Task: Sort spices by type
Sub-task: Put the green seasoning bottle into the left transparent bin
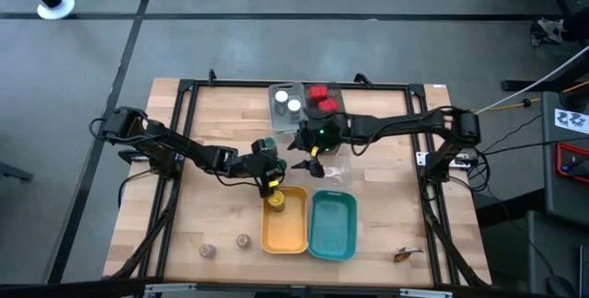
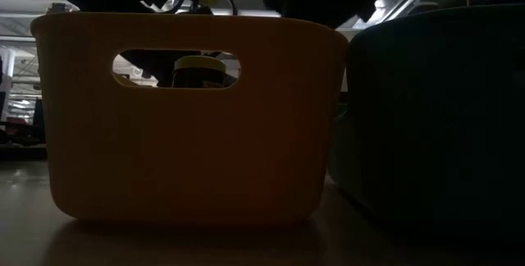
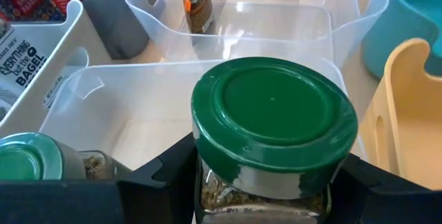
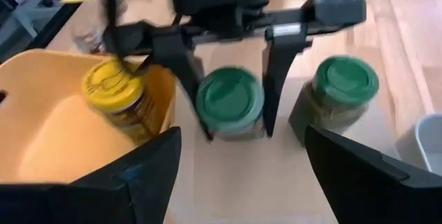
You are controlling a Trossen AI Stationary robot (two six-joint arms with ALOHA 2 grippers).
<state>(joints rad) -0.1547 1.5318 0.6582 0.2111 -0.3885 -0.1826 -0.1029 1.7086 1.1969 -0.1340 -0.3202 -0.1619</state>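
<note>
My left gripper (image 1: 269, 167) is at mid-table, just beyond the yellow tray (image 1: 285, 232), shut on a green-lidded spice jar (image 3: 273, 113). A second green-lidded jar (image 4: 343, 86) stands on its far side, inside a clear tray (image 3: 103, 106). A yellow-lidded jar (image 4: 114, 96) stands in the yellow tray and shows through the tray's handle slot (image 2: 201, 71). My right gripper (image 4: 238, 175) hovers open over the table just right of the held jar, touching nothing. White-lidded jars (image 1: 287, 103) and red boxes (image 1: 321, 97) sit at the far side. My left gripper pinches the green-lidded jar by its glass body (image 3: 214, 196), just under the lid, between the two fingers (image 4: 183, 65). The fingers come slanting down from the table's left. The jar is upright. I cannot tell whether its base rests on the table.
A teal tray (image 1: 333, 226) sits right of the yellow one. A clear tray with a brown bottle (image 3: 195, 6) lies to the right of the held jar. Two small brown jars (image 1: 225, 246) stand near the front left, and a small item (image 1: 402, 255) lies front right.
</note>
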